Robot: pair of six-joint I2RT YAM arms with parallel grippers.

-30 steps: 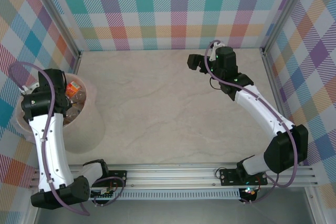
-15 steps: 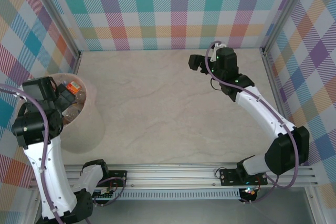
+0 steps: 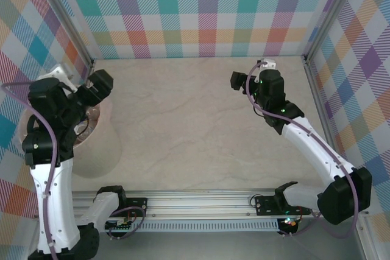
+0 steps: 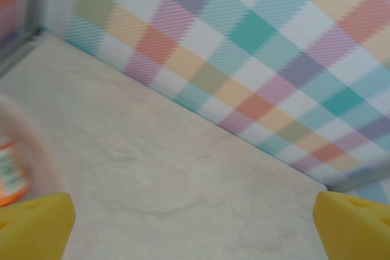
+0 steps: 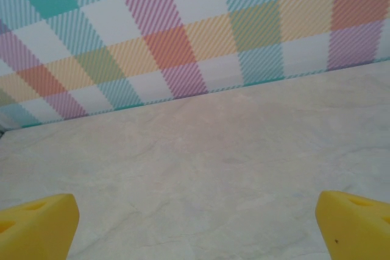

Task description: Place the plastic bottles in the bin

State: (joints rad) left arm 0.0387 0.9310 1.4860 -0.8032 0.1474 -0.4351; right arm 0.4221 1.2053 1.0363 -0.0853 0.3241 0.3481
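The pale pink bin point(image 3: 100, 150) stands at the table's left edge, with my left arm across its mouth and hiding most of what is inside. In the left wrist view, one of the plastic bottles point(image 4: 7, 175), with an orange label, shows blurred at the far left behind the bin's rim point(image 4: 33, 144). My left gripper point(image 3: 97, 86) hangs over the bin's far side and points out across the table. It is open point(image 4: 195, 235) with only bare tabletop between its yellow pads. My right gripper point(image 3: 239, 81) is at the far right of the table, raised, open point(image 5: 195, 229) and holding nothing.
Checked walls point(image 3: 195, 16) close the table at the back and on both sides, with metal posts at the corners. The arm bases sit on an aluminium rail point(image 3: 201, 202) along the near edge.
My left arm has lifted and swung from pointing down into the bin to pointing out over the table, its jaws spreading wide. The right gripper has drifted a little to the right.
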